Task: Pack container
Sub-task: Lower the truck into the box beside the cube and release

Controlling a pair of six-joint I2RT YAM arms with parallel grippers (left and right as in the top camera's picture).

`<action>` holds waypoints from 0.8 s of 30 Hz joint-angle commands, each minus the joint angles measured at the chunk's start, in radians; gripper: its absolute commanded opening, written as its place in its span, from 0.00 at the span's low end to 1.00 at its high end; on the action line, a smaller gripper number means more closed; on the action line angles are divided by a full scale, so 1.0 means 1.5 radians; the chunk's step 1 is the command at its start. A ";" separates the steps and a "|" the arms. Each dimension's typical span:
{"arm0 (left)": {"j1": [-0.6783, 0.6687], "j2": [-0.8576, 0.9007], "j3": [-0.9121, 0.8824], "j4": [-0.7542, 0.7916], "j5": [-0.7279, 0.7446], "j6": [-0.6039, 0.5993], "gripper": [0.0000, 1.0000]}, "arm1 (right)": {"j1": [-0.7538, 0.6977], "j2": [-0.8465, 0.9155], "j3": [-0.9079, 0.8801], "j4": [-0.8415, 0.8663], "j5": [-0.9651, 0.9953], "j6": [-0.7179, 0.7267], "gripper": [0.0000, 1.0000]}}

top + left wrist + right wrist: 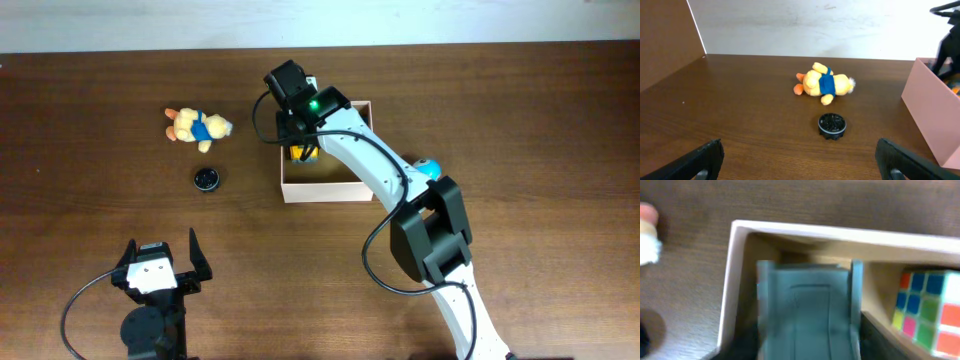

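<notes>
- Thin cardboard container (325, 192): likely light, crushable; best pinched at a wall's rim.
- Right gripper (302, 138) over container, spread impossible to tell.
- Left gripper (162, 248) well apart from container, wide, empty.

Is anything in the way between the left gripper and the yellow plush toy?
Yes. A small black disc sits on the table between the left gripper and the plush toy, nearer the toy.
</notes>
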 commanded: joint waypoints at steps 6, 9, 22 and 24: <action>-0.002 0.000 -0.005 0.004 -0.007 -0.004 0.99 | 0.004 0.007 -0.004 0.006 -0.003 0.005 0.71; -0.002 0.001 -0.005 0.004 -0.007 -0.004 0.99 | 0.004 0.007 -0.004 0.006 -0.003 0.004 0.71; -0.002 0.000 -0.005 0.004 -0.007 -0.004 0.99 | 0.003 0.007 -0.004 -0.015 -0.012 -0.015 0.71; -0.002 0.001 -0.005 0.004 -0.007 -0.004 0.99 | 0.001 0.007 -0.004 -0.016 -0.006 -0.027 0.71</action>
